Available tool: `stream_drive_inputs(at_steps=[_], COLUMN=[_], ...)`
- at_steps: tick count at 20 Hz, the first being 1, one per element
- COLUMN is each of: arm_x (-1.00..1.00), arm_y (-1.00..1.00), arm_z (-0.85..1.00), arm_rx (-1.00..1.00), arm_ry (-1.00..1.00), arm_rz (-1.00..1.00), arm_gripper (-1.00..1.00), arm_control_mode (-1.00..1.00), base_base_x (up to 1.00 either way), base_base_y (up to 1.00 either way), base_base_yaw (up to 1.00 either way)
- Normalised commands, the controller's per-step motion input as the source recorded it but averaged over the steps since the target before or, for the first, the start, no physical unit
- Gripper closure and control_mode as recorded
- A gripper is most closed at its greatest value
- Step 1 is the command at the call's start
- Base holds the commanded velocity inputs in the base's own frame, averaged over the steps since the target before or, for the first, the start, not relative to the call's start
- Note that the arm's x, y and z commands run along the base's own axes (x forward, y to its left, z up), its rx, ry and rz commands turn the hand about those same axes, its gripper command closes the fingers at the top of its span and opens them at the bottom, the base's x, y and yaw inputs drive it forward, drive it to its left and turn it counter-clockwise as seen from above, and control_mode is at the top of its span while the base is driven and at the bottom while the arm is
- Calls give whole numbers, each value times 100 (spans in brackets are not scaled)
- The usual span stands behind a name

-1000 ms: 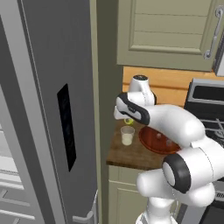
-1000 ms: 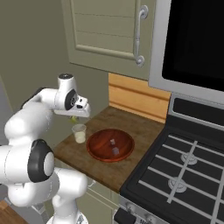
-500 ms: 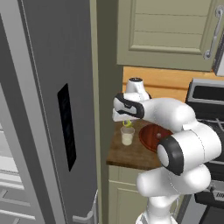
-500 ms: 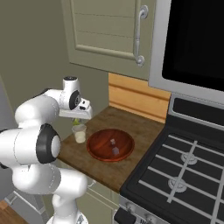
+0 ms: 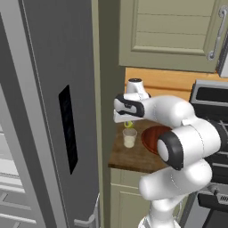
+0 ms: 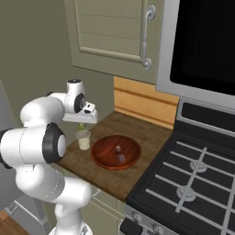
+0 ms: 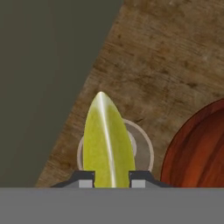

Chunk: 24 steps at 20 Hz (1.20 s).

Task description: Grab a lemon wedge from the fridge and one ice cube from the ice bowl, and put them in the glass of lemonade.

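1. No brand, label or writing can be read on any surface.
2. The gripper (image 7: 111,177) is closed narrowly on the lemon wedge (image 7: 107,142), which stands between the finger tips and points toward 12 o'clock in the hand view.
3. In the hand view the glass of lemonade (image 7: 142,146) lies directly behind the wedge, its rim showing on both sides of it.
4. In the left base view the gripper (image 5: 128,123) hangs just above the glass of lemonade (image 5: 129,137).
5. The ice bowl (image 6: 115,152) sits just beside the glass at its 3 o'clock in the right base view, with two pale cubes inside.
6. The glass stands near the wooden counter (image 6: 137,176) left edge, close to the grey fridge (image 5: 49,111) side wall.
7. Open counter remains at 6 o'clock of the glass; the stove (image 6: 193,179) borders the bowl's far side.
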Motion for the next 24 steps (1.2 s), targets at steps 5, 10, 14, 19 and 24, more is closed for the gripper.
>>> stream_drive_inputs(at_steps=[5,10,14,19,24], arm_x=[5,0,0,-6,-21], arm_y=[0,1,6,10,12], arm_z=[-1,-12,-16,-5,0], arm_rx=[0,-1,-2,0,0], arm_ry=[0,0,0,0,-3], arm_rz=[0,0,0,0,0], arm_gripper=[100,100,100,100,100], arm_control_mode=[-100,-100,-100,-100,-100], base_base_x=[0,0,0,0,0], base_base_y=[0,0,0,0,0], base_base_yaw=[0,0,0,0,0])
